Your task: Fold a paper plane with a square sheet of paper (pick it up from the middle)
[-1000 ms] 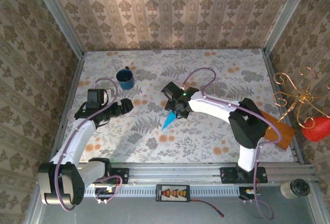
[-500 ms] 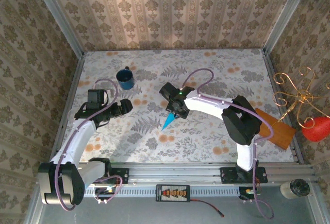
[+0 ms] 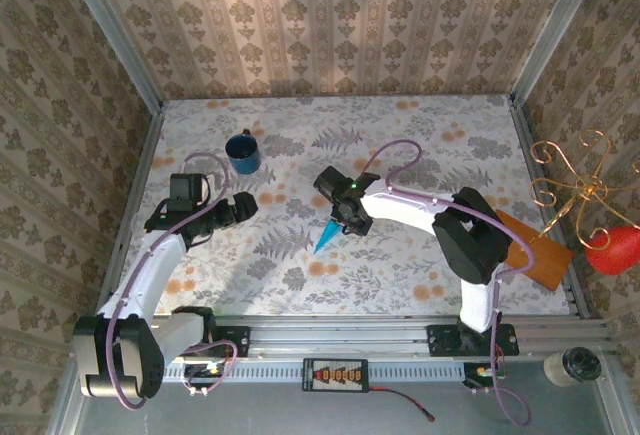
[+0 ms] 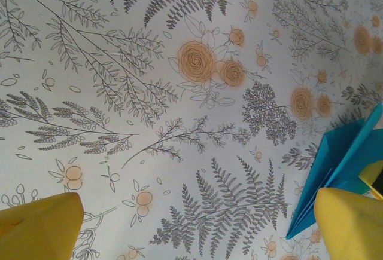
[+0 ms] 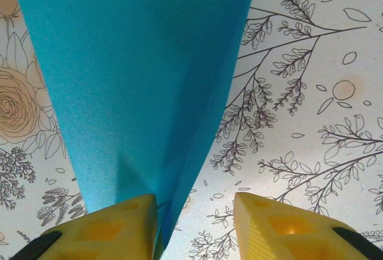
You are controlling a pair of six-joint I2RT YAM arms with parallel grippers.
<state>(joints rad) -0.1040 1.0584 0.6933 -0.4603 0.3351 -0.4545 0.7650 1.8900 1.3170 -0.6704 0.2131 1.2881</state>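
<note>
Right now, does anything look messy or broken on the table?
Nothing stands out. The blue paper plane looks neatly folded and untorn at the right pincer, and the mug stands upright.

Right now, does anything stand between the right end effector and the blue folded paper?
Nothing visible does. The folded paper reaches the right end effector: its narrow end lies beside one of the fingers.

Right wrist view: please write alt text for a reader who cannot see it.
A folded blue paper, wide at the top, narrows down to a tip beside one of two yellow jaws, which stand apart. A flowered tablecloth is beneath it.
</note>
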